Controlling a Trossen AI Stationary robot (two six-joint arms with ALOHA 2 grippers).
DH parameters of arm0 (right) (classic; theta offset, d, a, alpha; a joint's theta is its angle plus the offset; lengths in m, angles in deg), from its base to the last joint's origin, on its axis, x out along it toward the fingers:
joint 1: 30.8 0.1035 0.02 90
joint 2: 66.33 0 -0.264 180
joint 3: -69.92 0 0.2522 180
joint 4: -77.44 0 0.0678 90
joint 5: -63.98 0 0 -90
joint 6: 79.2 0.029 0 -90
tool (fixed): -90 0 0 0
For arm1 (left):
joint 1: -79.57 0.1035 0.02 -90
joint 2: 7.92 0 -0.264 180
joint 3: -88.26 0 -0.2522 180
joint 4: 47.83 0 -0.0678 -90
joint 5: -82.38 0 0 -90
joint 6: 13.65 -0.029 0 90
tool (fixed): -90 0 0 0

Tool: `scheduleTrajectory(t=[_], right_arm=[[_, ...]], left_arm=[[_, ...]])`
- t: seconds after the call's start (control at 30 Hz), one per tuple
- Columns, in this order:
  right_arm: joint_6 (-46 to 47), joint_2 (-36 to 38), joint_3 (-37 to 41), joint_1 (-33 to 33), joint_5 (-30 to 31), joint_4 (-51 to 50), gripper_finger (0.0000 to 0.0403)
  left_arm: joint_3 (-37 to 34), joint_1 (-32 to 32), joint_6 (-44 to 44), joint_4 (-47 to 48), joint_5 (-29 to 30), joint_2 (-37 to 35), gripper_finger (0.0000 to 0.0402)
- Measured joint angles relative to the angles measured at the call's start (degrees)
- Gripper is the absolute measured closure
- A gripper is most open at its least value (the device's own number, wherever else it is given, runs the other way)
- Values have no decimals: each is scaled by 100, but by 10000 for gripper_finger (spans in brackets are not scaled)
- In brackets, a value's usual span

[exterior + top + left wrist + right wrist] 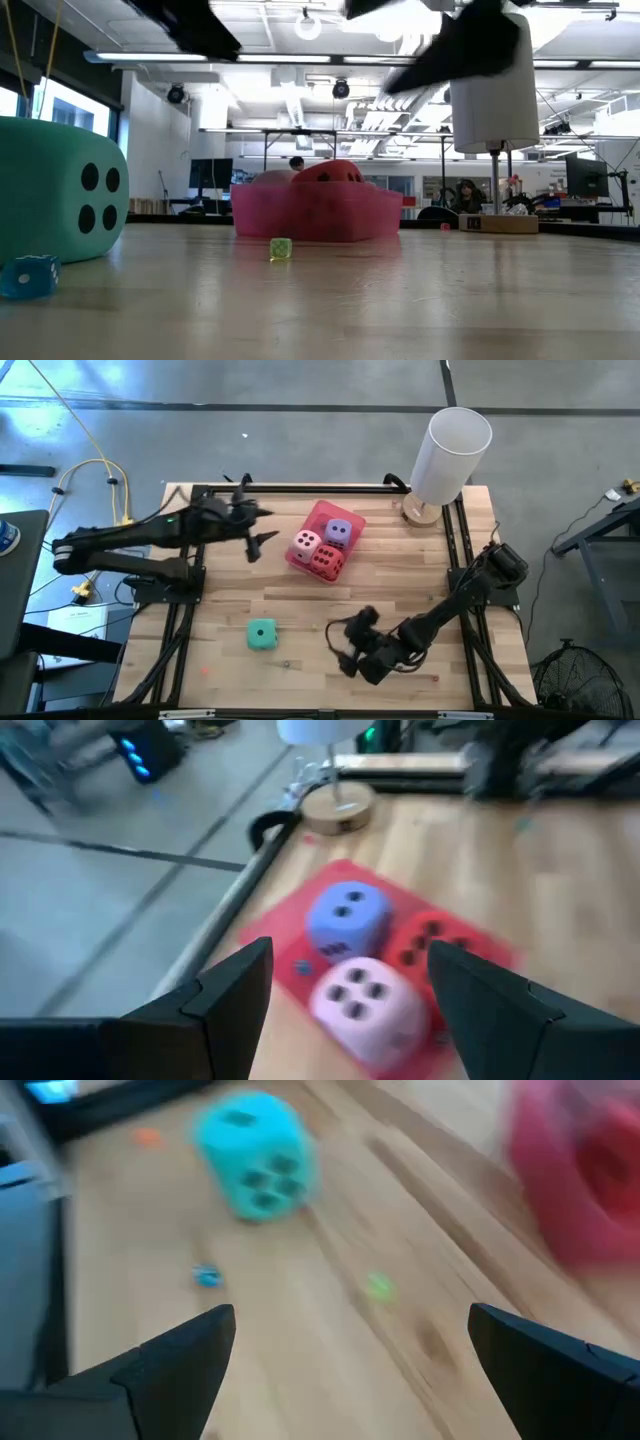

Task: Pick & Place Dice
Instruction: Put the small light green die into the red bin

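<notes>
Three dice lie in a pink tray (322, 512) at the table's far middle: pale pink (305, 544), purple (339, 532) and red (325, 562). The left wrist view shows them too: pale pink (365, 1005), purple (345, 918), red (430, 945). A teal die (262, 634) rests on the bare wood near the front edge, also seen as the teal die (255, 1155). My left gripper (262, 526) hangs open in the air just left of the tray. My right gripper (338, 647) stands open to the right of the teal die, pointing toward it, with a gap between them.
A white cylindrical lamp (450, 450) on a wooden base stands at the far right corner. A tiny blue die (205, 1276) and a tiny green die (378, 1286) lie on the wood between my right gripper and the teal die. A black frame runs along the table's edges.
</notes>
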Motion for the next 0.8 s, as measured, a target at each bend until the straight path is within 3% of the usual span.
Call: scheduleTrajectory(t=[0.17,0.3,0.37,0.53,0.8], right_arm=[[2219,80,2,130,-235,-1658,9],[3109,-17,2,242,-596,-2364,9],[3318,-41,15,299,-458,-2458,9],[3133,-41,2,340,644,-1691,9],[1132,-41,2,221,487,-262,9]], left_arm=[[0,-335,1022,846,-19,-797,143],[-2,-444,1184,1129,-23,-1020,143],[0,-486,1160,1150,-23,-1021,143],[-2,-522,1031,1157,-29,-935,143],[-2,-519,1093,1198,-37,-702,143]])
